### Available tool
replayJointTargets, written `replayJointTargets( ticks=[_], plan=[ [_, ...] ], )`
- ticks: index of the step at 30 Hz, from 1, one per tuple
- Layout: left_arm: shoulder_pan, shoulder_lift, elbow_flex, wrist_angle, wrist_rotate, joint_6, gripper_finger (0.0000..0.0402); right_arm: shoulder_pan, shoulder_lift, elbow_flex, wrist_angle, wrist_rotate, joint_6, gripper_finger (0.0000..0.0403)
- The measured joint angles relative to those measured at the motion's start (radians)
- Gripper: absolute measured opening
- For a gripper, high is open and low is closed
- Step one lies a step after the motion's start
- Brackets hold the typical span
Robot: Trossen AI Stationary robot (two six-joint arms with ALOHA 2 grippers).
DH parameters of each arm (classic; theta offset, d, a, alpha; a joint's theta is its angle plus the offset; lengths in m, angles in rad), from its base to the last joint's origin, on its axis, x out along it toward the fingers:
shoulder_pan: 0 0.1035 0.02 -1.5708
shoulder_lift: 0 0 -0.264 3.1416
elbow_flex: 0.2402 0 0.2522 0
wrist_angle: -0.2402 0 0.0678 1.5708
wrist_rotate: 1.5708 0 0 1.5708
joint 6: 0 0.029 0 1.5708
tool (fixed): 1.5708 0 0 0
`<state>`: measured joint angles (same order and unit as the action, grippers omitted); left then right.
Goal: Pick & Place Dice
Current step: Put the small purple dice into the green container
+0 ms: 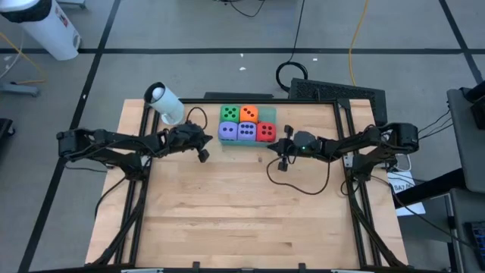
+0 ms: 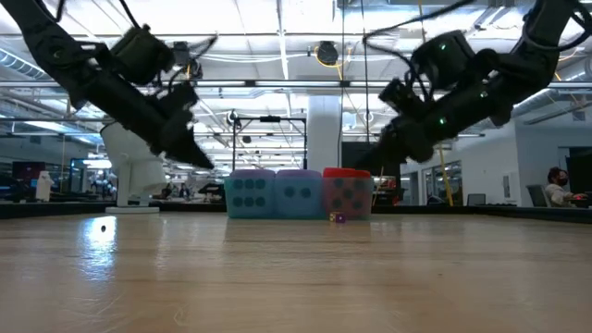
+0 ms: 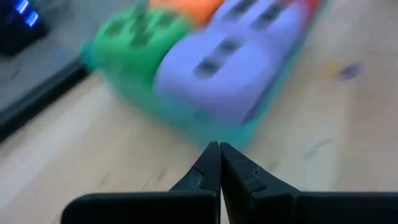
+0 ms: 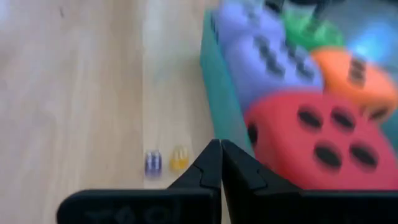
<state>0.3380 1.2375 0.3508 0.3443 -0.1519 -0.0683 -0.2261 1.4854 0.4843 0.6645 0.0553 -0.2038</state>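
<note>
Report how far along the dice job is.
Looks done: all five dice sit on the green tray: the green die, orange die, two purple dice and red die. In hand: nothing; the left gripper and right gripper are both shut and empty, flanking the tray. Left: seemingly nothing, unless the two tiny beads on the table count.

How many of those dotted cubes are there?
5, all on the green tray: green die and orange die behind, two purple dice and the red die in front. None seems hidden.
</note>
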Motion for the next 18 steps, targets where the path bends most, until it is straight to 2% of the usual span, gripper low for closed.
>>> replayJointTargets(
  ticks=[6, 10, 18],
  plan=[
    [-0.109, -0.119, 0.000, 0.033, 0.125, 0.156, 0.0002, 0.045, -0.045, -0.001, 0.102, 0.001, 0.018, 0.0000],
    [-0.199, -0.206, 0.000, 0.014, 0.058, 0.192, 0.0001, 0.059, -0.082, 0.000, 0.110, 0.001, 0.057, 0.0000],
    [-0.366, -0.379, 0.000, -0.128, -0.077, 0.249, 0.0001, 0.078, -0.110, 0.000, 0.096, 0.000, 0.058, 0.0000]
  ],
)
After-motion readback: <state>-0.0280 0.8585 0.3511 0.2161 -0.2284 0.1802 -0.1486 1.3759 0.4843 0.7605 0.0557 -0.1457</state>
